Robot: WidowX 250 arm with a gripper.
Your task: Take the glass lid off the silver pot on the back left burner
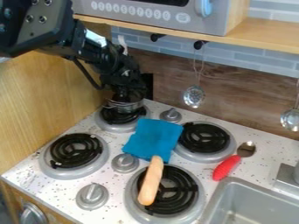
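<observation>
Metal pot (125, 106), partly hidden beneath the hand (128, 97).

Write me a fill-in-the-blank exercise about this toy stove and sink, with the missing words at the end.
The stove top has ____ black-coiled burners. The gripper is by a small metal pot at the rear burner on the picture's ____ side. A ____ cloth lies among the burners. The spoon near the sink has a ____ handle.
Missing words: four; left; blue; red.
</observation>
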